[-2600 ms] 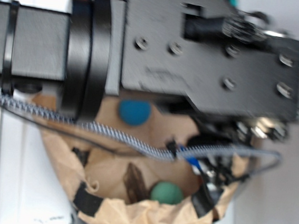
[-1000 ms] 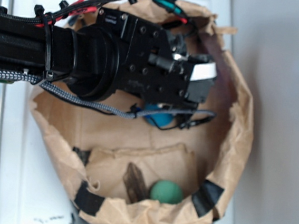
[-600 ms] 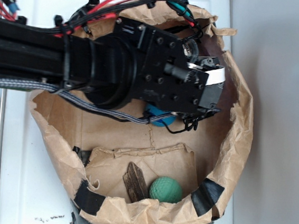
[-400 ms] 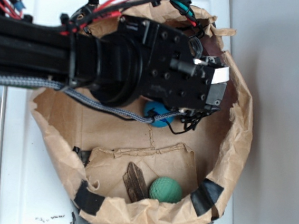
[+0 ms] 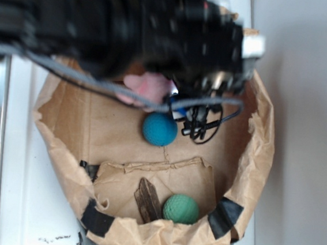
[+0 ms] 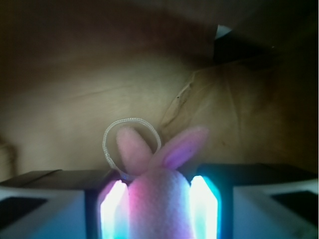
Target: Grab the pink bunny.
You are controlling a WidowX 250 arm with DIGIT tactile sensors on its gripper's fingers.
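Arm: the black robot arm reaches in from the left of the exterior view, blurred, across the top of the crumpled brown paper bag that stands open like a bowl on the white tabletop.
Gripper: the black gripper sits above the upper part of the bag; in the wrist view its two fingers glow pale blue and white on either side of the toy.
Grip state: the fingers are clenched on the small pale-pink plush bunny, pressing its body from both sides.
Bunny: in the wrist view its two long ears stick up past the fingertips, with a white string loop standing behind the left ear; in the exterior view its pink body shows just under the gripper, near the bag's upper inside wall. Whether it touches the paper there cannot be told.
Blue ball: a blue crocheted ball lies on the bag floor just below the bunny, beside dangling black cables.
Green ball: a green ball rests near the bag's lower rim, well apart from the bunny, just beside a dark brown scrap.
Tape: black tape patches mark the lower rim.
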